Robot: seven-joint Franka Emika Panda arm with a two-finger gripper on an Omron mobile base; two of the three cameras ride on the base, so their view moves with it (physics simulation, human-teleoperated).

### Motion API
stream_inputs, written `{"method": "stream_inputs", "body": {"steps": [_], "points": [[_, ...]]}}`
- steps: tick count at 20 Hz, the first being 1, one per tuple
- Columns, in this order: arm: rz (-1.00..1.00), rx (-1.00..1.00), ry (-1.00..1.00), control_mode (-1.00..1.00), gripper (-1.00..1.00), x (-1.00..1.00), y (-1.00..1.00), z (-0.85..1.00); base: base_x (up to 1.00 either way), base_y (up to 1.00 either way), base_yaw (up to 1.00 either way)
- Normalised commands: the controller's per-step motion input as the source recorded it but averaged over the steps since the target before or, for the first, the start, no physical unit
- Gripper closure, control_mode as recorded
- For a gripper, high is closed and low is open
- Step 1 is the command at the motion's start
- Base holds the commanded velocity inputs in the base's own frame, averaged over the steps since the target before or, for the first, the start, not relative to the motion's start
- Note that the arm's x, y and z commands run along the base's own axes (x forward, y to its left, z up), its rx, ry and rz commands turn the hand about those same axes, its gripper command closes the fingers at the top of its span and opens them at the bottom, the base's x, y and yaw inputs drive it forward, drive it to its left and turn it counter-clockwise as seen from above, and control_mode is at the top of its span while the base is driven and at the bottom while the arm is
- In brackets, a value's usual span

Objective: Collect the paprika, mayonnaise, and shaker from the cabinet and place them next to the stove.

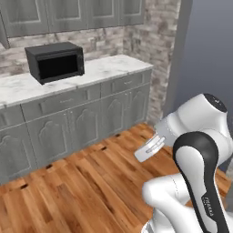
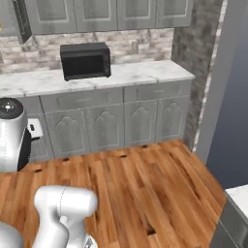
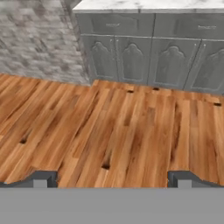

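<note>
**Fingers spread wide over bare floorboards**

Fingers (image 3: 43, 179) are standing far apart in the hand view, one tip at the lower left and the other at the lower right, and nothing is sitting between them. The gripper (image 3: 111, 180) is looking down across a wooden floor (image 3: 113, 131) toward a row of grey lower cabinets (image 3: 153, 61) topped by a white marble counter (image 3: 148, 5), with a stone wall (image 3: 35, 43) running off to the left of those cabinets.

From the left base view, the white arm (image 1: 200, 154) is folding up at the lower right, its hand hanging above the floorboards, well apart from the counter (image 1: 104, 68). A black microwave (image 1: 55, 61) is sitting on that counter, just under the grey wall cabinets (image 1: 68, 13); their doors facing us are closed, and at the far left of the microwave an edge of one cabinet door (image 1: 3, 36) is jutting out. In the right base view the microwave (image 2: 85, 60) is resting on the counter left of centre, with the arm (image 2: 12, 135) rising below and to the left of it. Paprika, mayonnaise, shaker and stove: I cannot tell where they are from these angles.
</note>
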Motion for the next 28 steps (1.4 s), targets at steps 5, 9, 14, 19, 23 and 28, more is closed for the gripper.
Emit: {"method": "stream_inputs", "body": {"steps": [5, 9, 14, 19, 23, 28], "points": [[0.00, 0.00, 0.00, 1.00, -1.00, 0.00, 0.00, 0.00, 0.00, 0.69, 0.48], [0.00, 0.00, 0.00, 1.00, -1.00, 0.00, 0.00, 0.00, 0.25, 0.59, 0.42], [0.00, 0.00, 0.00, 1.00, -1.00, 0.00, 0.00, 0.00, 0.81, 0.49, 0.28], [0.00, 0.00, 0.00, 1.00, -1.00, 0.00, 0.00, 0.00, 1.00, 0.37, 0.21], [0.00, 0.00, 0.00, 1.00, -1.00, 0.00, 0.00, 0.00, 0.81, 0.58, 0.13], [0.00, 0.00, 0.00, 1.00, -1.00, 0.00, 0.00, 0.00, 0.63, 0.82, 0.02]]}}
